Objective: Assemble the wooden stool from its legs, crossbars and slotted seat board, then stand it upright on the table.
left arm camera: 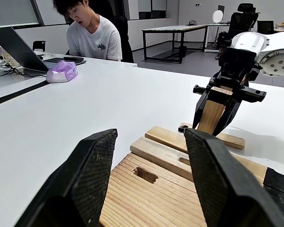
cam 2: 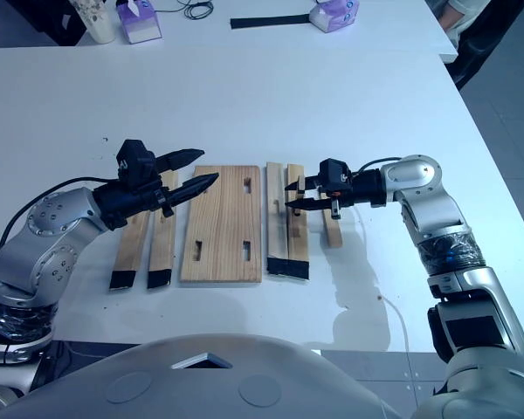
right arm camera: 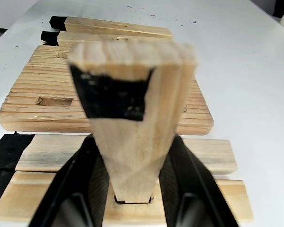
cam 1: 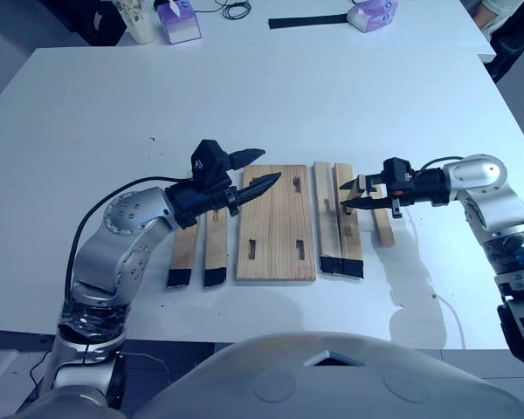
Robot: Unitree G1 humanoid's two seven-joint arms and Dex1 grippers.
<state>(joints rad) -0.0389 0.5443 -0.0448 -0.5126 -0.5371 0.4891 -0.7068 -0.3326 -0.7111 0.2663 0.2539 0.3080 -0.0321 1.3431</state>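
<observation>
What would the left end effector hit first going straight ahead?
Likely nothing near; the right end effector holding a wooden piece sits slightly off-line. Depth unclear.

Tan slotted seat board (cam 1: pixel 275 223) with stripy grain, light wooden legs (cam 1: pixel 183 253) tipped black, plain white worktop (cam 1: pixel 288 96).

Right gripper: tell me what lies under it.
Two legs lie under the right gripper, which is shut on a crossbar. The crossbar's lower end covers the leg surface right beneath it.
</observation>
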